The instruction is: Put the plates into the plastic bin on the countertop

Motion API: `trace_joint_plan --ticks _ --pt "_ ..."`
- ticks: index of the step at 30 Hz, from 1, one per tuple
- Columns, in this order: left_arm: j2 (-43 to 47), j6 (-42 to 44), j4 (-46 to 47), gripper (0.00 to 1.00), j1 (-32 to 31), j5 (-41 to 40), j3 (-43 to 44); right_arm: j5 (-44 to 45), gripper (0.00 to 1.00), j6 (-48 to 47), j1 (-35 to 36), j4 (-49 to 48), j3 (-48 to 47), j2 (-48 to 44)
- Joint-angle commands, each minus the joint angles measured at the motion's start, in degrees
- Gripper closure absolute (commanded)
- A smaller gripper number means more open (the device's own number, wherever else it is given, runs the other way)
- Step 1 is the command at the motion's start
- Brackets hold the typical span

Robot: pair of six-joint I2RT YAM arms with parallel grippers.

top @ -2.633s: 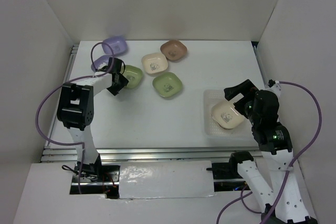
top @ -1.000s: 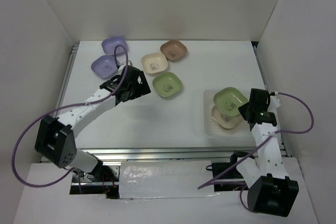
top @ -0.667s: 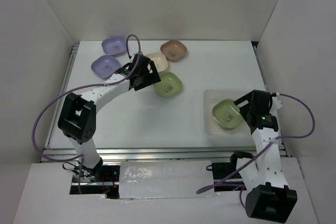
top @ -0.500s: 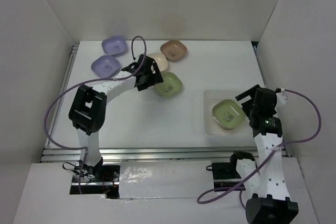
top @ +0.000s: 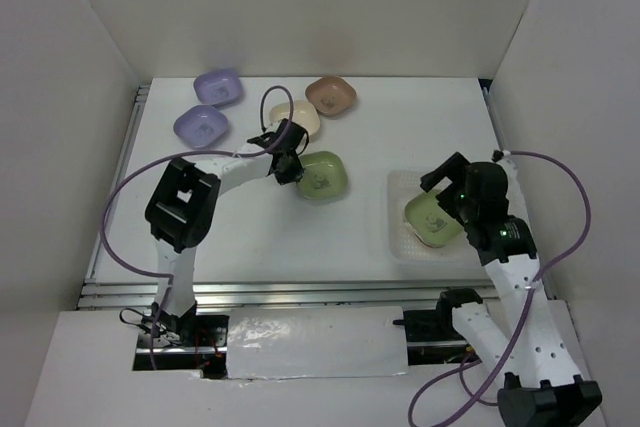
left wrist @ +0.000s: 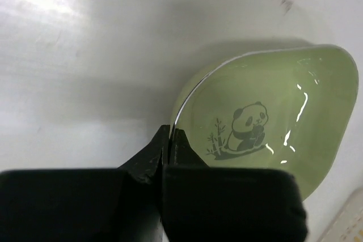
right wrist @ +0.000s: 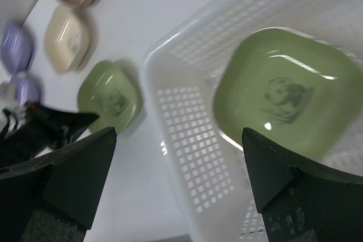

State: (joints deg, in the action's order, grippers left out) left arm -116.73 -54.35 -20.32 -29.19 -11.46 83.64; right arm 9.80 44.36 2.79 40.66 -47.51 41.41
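Observation:
A green plate (top: 323, 176) with a panda print (left wrist: 266, 117) lies on the white countertop (top: 410, 127). My left gripper (top: 289, 163) (left wrist: 171, 132) is shut on its near-left rim. Another green plate (top: 433, 218) (right wrist: 283, 94) rests in the plastic bin (top: 399, 239) (right wrist: 187, 157) at the right. My right gripper (top: 447, 177) (right wrist: 178, 151) hangs open above the bin, holding nothing. Still on the countertop are two purple plates (top: 218, 87) (top: 200, 125), a cream plate (top: 302, 118) and a brown plate (top: 331, 95).
White walls enclose the countertop on three sides. Metal rails (top: 130, 147) run along its left and front edges. The left arm's purple cable (top: 120, 217) loops over the left side. In the right wrist view the left gripper (right wrist: 54, 123) shows beside the loose green plate (right wrist: 108, 97).
My left gripper has reached the green plate in the middle and closed on its rim. My right gripper let the other green plate down into the bin, opened and drew back above it.

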Motion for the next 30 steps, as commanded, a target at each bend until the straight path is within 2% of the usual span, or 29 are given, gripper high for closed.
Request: trace_joint_plan --ticks 1,3,4,5,6,9,12,13,14,16,17,18,19,20,21,22,26,27,30 --pt "6.32 1.52 -3.15 1.0 -1.47 -1.9 -3.81 -6.89 0.0 -3.66 7.03 -9.26 -0.4 3.92" --pt "13.6 4.94 -2.1 1.0 -5.15 -2.33 -8.11 -5.87 0.0 -4.89 15.38 -12.27 -1.97 10.22" --pt "18.68 7.04 -1.57 1.0 -6.57 -2.42 -9.36 -3.59 0.0 -5.33 21.5 -11.75 -5.89 12.97" --pt "20.82 7.58 -1.92 1.0 -8.84 -2.77 -10.41 1.74 0.0 -5.25 24.26 -9.23 -8.45 16.22" --pt "23.01 8.2 -2.27 1.0 -9.74 -2.77 -11.73 3.36 0.0 -5.07 26.02 -7.9 -12.83 22.25" --pt "30.31 8.73 -3.32 1.0 -12.11 -1.11 -14.1 4.52 0.01 -5.07 30.25 -6.47 -17.52 31.26" --pt "35.94 10.22 -2.53 1.0 -12.56 2.4 -14.99 3.65 0.12 -4.46 32.54 -7.61 -19.11 35.84" --pt "37.52 10.57 -2.8 1.0 -12.3 2.93 -14.56 3.91 0.2 -4.02 33.15 -7.7 -19.38 36.63" --pt "38.15 10.75 -5.06 1.0 -12.47 2.68 -12.81 4.0 0.43 -3.32 33.77 -7.62 -19.55 37.51" --pt "39.81 11.37 -6.92 1.0 -12.29 -0.3 -11.57 5.48 0.76 -1.83 34.39 -6.75 -19.82 37.52" --pt "40.26 11.46 -7.89 0.97 -12.03 -1.27 -10.78 6.01 0.82 -1.47 34.65 -6.65 -19.47 36.82" --pt "40.87 11.72 -7.81 0.94 -11.51 -2.24 -10.43 6.54 1.0 -0.68 34.57 -6.48 -19.29 36.29" --pt "41.05 11.72 -8.24 0.84 -10.81 -2.68 -9.2 6.98 1.0 -0.33 34.48 -6.3 -19.12 34.98" --pt "40.88 10.68 -11.47 0.43 -10.45 -3.99 -8.06 7.51 1.0 0.02 33.7 -5.86 -18.85 34.36" --pt "40.88 10.14 -12.89 0.1 -10.45 -7.22 -7.35 8.99 1.0 1.42 32.82 -4.03 -18.59 33.57" --pt "41.05 9.96 -13.95 0.01 -10.19 -8.56 -6.56 9.88 1.0 2.39 31.5 -3.06 -18.07 31.65" --pt "43.86 9.0 -16.25 0.01 -8.26 -12.79 -8.74 11.73 1.0 5.21 19.39 -1.73 -8.08 23.12" --pt "45.52 9.26 -15.72 0.01 -7.64 -12.88 -9.62 11.82 1.0 5.39 13.36 -2.08 -5.95 21.02" --pt "47.12 10.49 -13.61 0.01 -3.35 -10.44 -13.84 10.59 1.0 4.07 3.21 -3.66 1.43 11.88"
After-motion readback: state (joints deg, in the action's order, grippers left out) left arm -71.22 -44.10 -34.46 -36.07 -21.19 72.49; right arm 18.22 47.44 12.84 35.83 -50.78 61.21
